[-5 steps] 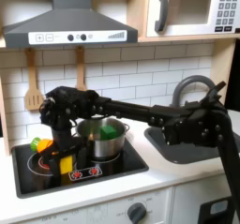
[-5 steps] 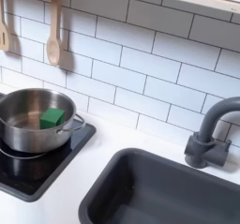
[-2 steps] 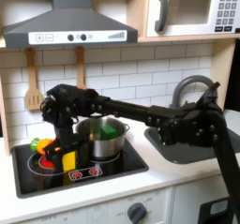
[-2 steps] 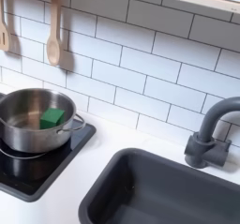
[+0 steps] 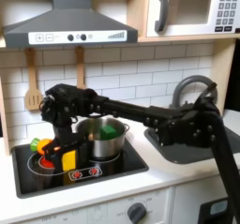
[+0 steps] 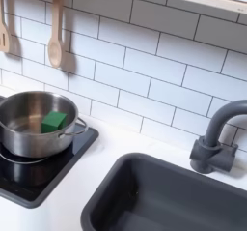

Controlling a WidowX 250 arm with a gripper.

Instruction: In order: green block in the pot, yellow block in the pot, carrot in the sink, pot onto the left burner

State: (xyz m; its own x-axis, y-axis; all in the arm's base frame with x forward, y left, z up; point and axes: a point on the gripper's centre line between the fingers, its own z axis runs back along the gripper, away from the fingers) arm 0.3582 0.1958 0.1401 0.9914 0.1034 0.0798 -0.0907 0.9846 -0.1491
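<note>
The yellow block is sitting at the near left of the stovetop in the first exterior view, just left of the pot. It is standing roughly upright, long axis near vertical; any tilt is too small to judge. The gripper is hanging directly over it, fingers appearing to be clamping the block's top, though the blur is hiding the contact line. The green block is lying inside the pot in both exterior views, so step one is reading as complete. The yellow block is not yet in the pot, so step two is judged to be in progress. The carrot is lying at the far left of the stovetop, behind the gripper; its axis cannot be told. The sink is holding nothing visible, and the pot slide is remaining outstanding.
</note>
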